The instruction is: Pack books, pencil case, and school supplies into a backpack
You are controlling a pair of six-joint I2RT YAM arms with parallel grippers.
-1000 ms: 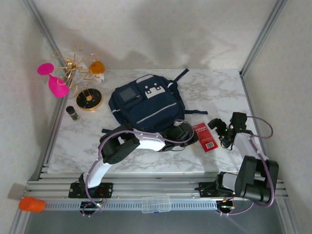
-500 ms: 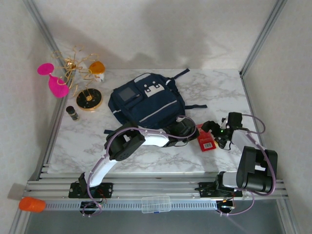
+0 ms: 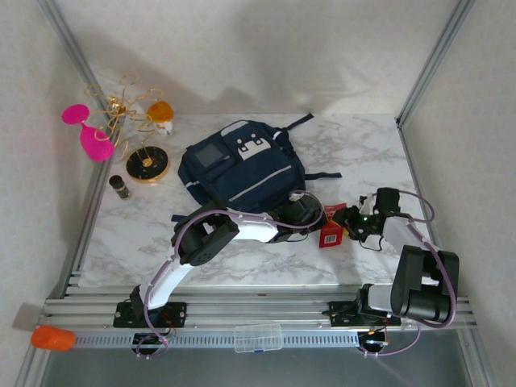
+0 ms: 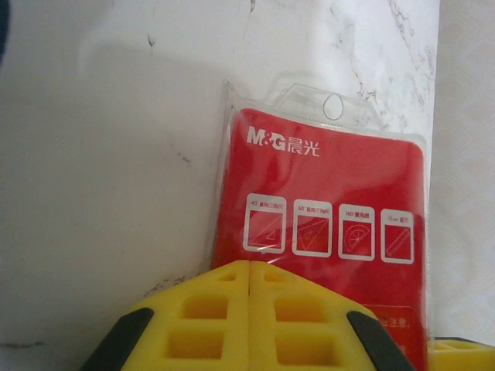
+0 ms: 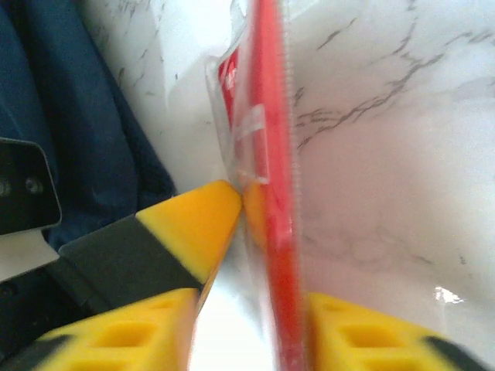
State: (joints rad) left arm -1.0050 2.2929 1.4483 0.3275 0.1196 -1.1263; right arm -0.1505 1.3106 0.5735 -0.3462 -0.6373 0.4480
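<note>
The school supplies, a flat red packet (image 3: 331,231) with white print (image 4: 325,209), stand tipped up on edge just right of the navy backpack (image 3: 242,168). My right gripper (image 3: 348,220) (image 5: 274,247) is open around the packet (image 5: 267,116), which runs edge-on between its yellow fingers (image 5: 193,224). My left gripper (image 3: 310,216) (image 4: 249,264) is shut, its tips pressed together against the packet's near edge. Part of the backpack's blue fabric (image 5: 85,116) lies left of the right gripper. The books and the pencil case are out of view.
At the back left stand a gold wire stand (image 3: 133,109), pink glasses (image 3: 89,133), a round dark dish (image 3: 147,165) and a small dark jar (image 3: 120,187). A clear plastic box (image 3: 258,337) lies on the front rail. Bare marble (image 3: 363,149) stretches right of the backpack.
My right gripper moved left onto the packet, tipping it up on edge. My left gripper stayed by the packet's left side.
</note>
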